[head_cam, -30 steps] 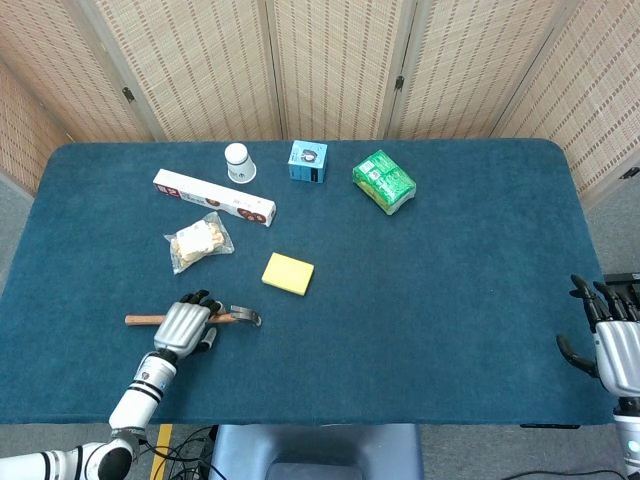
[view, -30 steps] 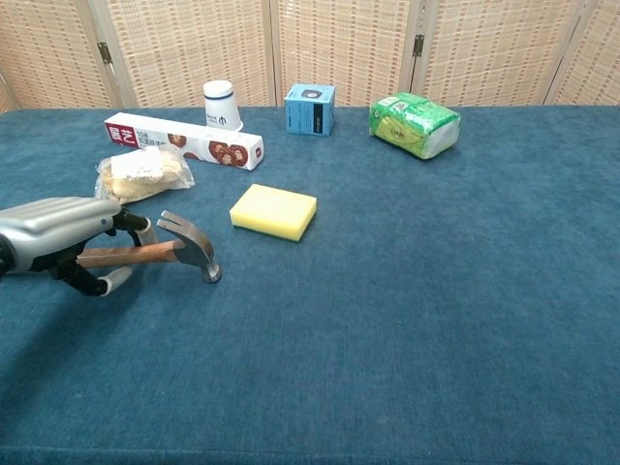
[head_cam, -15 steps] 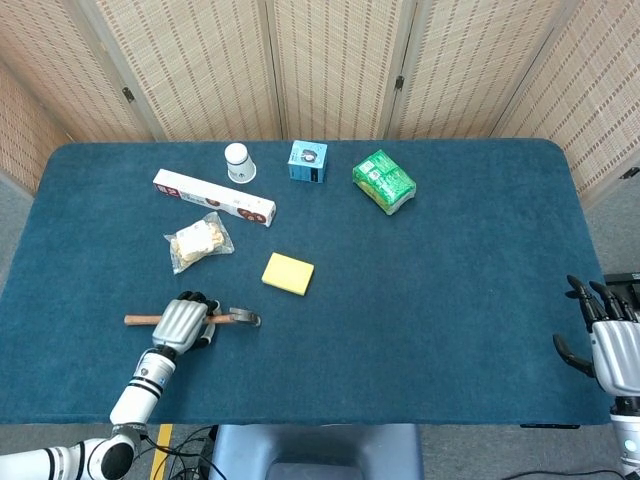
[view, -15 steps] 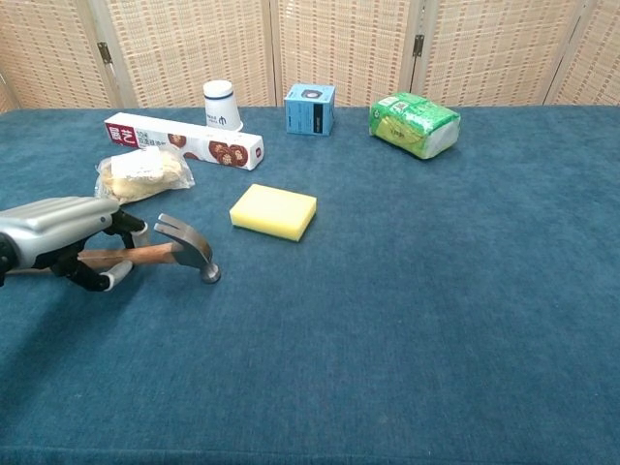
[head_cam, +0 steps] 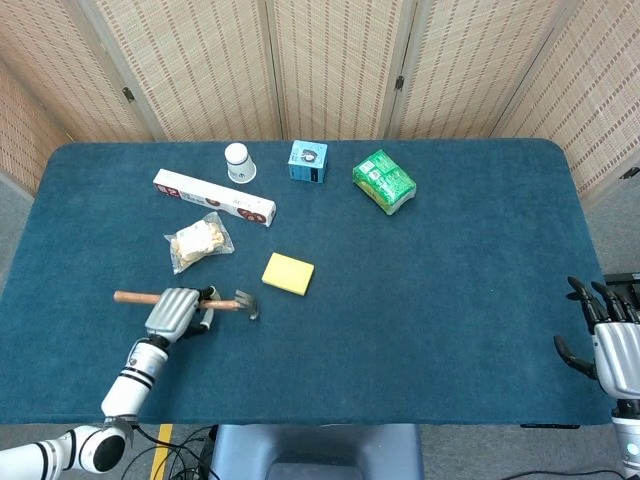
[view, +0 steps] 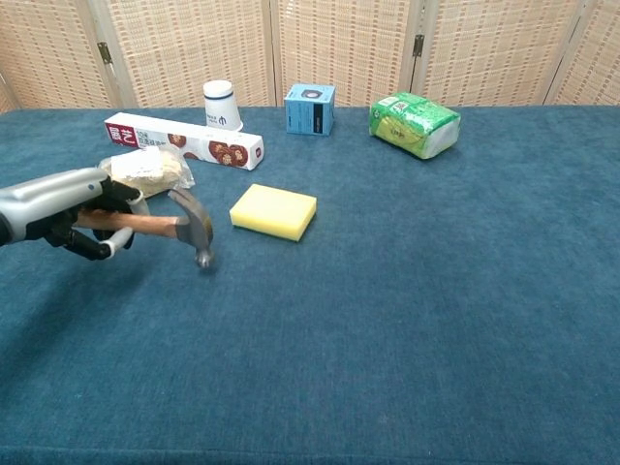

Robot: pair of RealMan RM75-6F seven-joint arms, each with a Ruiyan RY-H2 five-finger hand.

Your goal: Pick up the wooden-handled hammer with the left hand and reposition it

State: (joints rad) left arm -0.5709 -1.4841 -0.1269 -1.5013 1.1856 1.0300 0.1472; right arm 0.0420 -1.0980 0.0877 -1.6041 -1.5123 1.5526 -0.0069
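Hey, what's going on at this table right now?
The robot's left hand grips the wooden-handled hammer by its handle and appears to hold it just above the blue table, its head near the yellow sponge. The right hand sits idle at the table's right edge, holding nothing. A snack bag and boxes lie further back.

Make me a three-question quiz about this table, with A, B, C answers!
1. Where is the yellow sponge?
A. right of the hammer's head
B. on the green pack
C. under the white cup

2. What colour is the table cloth?
A. red
B. dark blue
C. white

3. What is the left hand doing?
A. lying flat
B. holding the hammer by its handle
C. touching the blue box

Answers: 1 A, the chest view shows the sponge just right of the head. 2 B, both views show dark blue. 3 B, its fingers wrap the wooden handle.
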